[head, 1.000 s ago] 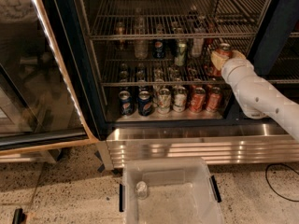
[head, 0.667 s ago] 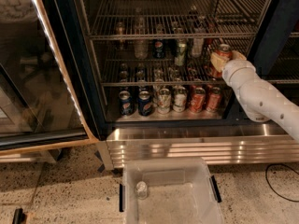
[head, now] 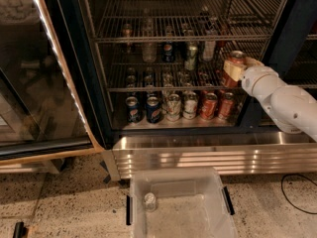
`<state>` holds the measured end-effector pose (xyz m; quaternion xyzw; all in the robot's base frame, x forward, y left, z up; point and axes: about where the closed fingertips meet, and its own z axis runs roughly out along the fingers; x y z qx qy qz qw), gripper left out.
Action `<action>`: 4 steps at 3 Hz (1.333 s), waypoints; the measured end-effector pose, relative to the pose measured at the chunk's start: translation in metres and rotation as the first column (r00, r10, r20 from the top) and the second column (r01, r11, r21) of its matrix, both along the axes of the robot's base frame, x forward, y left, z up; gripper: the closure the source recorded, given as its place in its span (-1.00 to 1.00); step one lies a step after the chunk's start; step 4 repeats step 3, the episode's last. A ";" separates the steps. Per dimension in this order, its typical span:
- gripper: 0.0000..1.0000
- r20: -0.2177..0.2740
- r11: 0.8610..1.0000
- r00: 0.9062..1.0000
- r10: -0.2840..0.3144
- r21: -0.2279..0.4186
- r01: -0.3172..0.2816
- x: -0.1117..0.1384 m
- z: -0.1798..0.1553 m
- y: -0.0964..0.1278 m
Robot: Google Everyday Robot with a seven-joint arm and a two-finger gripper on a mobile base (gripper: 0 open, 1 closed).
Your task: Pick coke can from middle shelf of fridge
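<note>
The coke can point(head: 235, 59), red with a silver top, is at the right end of the middle shelf point(head: 148, 89) of the fridge point(head: 74, 58). My gripper point(head: 233, 71) is shut around the can's body, its cream fingers wrapped across the front. The white arm comes in from the lower right. Whether the can's base rests on the wire rack or hangs just above it, I cannot tell.
Blue Pepsi cans point(head: 152, 109), silver cans and orange-red cans point(head: 209, 106) line the bottom level. Bottles and cans stand further back. The glass door point(head: 44, 83) hangs open at left. A clear plastic bin point(head: 181, 207) sits on the floor before the ribbed steel base point(head: 198, 155).
The gripper and the can have shifted slightly towards the front; the forearm has drawn a little to the right as well. Nothing else moved.
</note>
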<state>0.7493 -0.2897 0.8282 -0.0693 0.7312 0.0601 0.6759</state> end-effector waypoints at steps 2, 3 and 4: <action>1.00 0.005 0.995 0.995 0.098 0.019 -0.098 -0.024 0.016 0.003; 1.00 0.004 0.995 0.995 0.101 0.019 -0.101 -0.024 0.016 0.004; 1.00 0.004 0.995 0.995 0.101 0.019 -0.101 -0.024 0.016 0.004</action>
